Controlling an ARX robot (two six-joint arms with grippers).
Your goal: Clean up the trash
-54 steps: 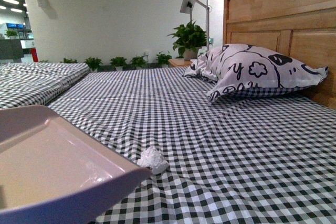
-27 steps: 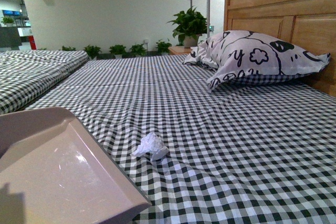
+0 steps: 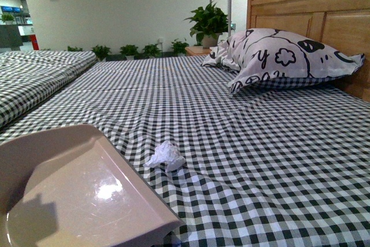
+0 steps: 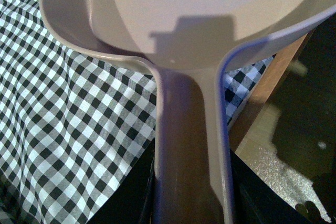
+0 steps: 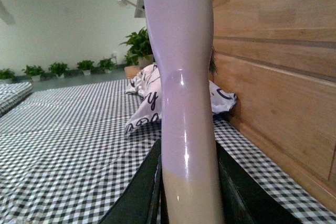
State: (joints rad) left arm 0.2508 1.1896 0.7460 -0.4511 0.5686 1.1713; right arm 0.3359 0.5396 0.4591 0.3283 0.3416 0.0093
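The trash (image 3: 166,155), a small crumpled wad of white paper, lies on the checked bedsheet (image 3: 243,143) in the front view. Just left of it and nearer the camera is the pale lilac dustpan (image 3: 81,195), its front edge a short way from the wad. My left gripper (image 4: 191,203) is shut on the dustpan handle (image 4: 189,145); the dark fingers flank it. My right gripper (image 5: 189,192) is shut on the glossy lilac brush handle (image 5: 181,77), which stands upright in the right wrist view. The brush head is out of view.
A black-and-white patterned pillow (image 3: 277,56) leans on the wooden headboard (image 3: 312,4) at the far right. Potted plants (image 3: 208,24) and a lamp stand behind the bed. A folded checked quilt (image 3: 34,79) lies to the left. The bed's wooden edge (image 4: 268,82) shows beneath the dustpan.
The front camera's view has tilted down, so the pillow and headboard sit higher. The dustpan has dropped lower and shows more of its inner face. The wad now stands apart from its edge.
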